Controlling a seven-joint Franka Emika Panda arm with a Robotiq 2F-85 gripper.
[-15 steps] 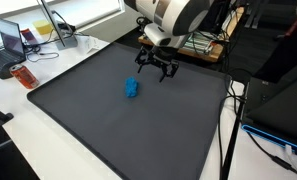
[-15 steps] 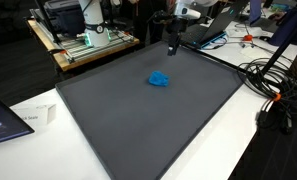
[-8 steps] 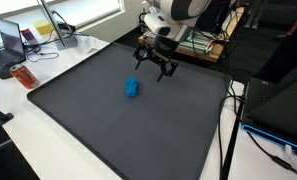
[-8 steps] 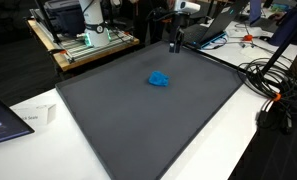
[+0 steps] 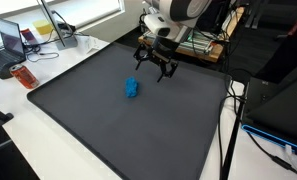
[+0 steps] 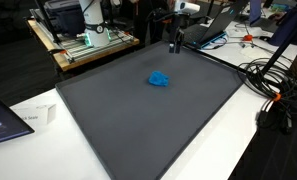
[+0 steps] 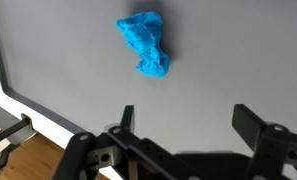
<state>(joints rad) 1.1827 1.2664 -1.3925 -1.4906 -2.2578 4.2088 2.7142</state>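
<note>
A crumpled blue cloth [image 5: 132, 88] lies on the dark grey mat [image 5: 108, 130]; it also shows in the other exterior view [image 6: 160, 79] and near the top of the wrist view [image 7: 145, 44]. My gripper [image 5: 155, 70] hangs open and empty above the mat's far edge, a short way beyond the cloth. In an exterior view the gripper [image 6: 174, 44] points down near the mat's far corner. In the wrist view its two fingers [image 7: 188, 118] are spread wide with bare mat between them.
A laptop [image 5: 10, 42] and an orange object [image 5: 25, 76] sit on the white table beside the mat. A wooden rack with equipment [image 6: 83, 38] stands behind. Cables [image 6: 273, 80] lie at the table's side. A white paper sign [image 6: 36, 117] sits near the mat's corner.
The gripper rose slightly and shifted a little away from the cloth a second ago; it has held still over the last half second. The cloth has not moved.
</note>
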